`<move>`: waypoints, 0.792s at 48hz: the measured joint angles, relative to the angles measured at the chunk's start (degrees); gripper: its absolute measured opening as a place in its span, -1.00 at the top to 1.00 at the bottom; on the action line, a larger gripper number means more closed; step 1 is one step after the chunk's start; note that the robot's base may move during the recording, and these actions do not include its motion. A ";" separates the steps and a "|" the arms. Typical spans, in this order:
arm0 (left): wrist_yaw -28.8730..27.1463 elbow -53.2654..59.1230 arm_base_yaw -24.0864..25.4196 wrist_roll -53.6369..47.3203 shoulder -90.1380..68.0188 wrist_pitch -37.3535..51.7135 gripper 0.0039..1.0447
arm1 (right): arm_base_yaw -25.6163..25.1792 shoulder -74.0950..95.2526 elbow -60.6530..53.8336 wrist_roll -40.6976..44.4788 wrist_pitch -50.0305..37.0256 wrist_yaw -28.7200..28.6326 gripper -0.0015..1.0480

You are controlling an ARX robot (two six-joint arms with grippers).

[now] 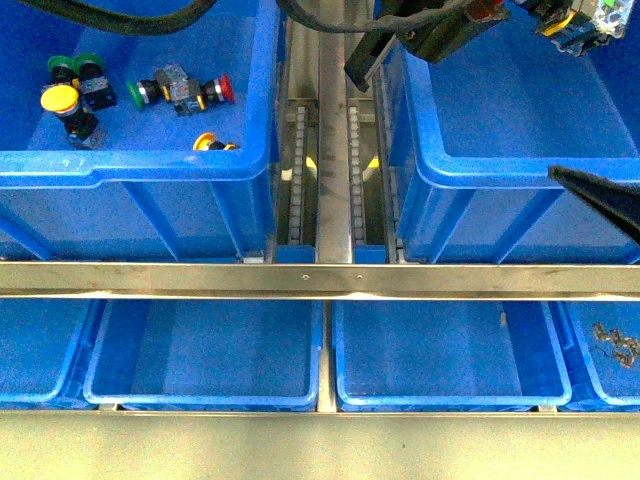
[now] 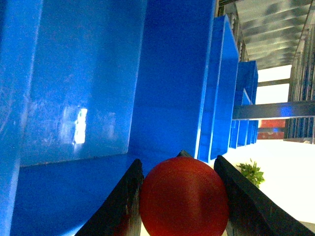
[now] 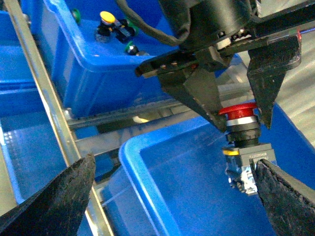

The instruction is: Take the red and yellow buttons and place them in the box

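Pinching a red mushroom-capped switch (image 3: 238, 109) in our left gripper (image 2: 183, 206), deep blue plastic crate (image 3: 130, 147) beneath its fingers; right gripper (image 3: 172, 164) spread wide, empty. Held by the cap alone, it could slip prematurely.

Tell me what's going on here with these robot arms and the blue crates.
The left gripper is shut on a red push button, gripping it at the cap and holding it above the right blue crate. No buttons show in that crate yet. The right gripper hangs open nearby, holding nothing. In the left blue crate lie a yellow button, a red button and a second yellow button by the rim, along with green buttons.
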State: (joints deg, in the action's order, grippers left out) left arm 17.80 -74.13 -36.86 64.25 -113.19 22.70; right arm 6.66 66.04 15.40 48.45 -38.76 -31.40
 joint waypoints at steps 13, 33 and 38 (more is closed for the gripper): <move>-0.24 2.10 -2.08 1.42 0.48 2.08 0.35 | -1.22 11.76 2.71 5.62 -7.48 0.24 -0.86; -1.33 6.80 -2.32 2.08 1.03 3.19 0.35 | -6.34 21.27 7.02 11.19 -12.81 0.13 -0.86; -1.36 6.91 -2.32 2.08 1.22 3.34 0.35 | -6.43 21.46 8.92 11.19 -12.22 0.57 -0.86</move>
State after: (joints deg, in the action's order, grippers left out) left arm 16.45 -67.22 -39.18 66.32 -111.96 26.04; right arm 0.23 87.50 24.32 59.64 -50.98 -30.83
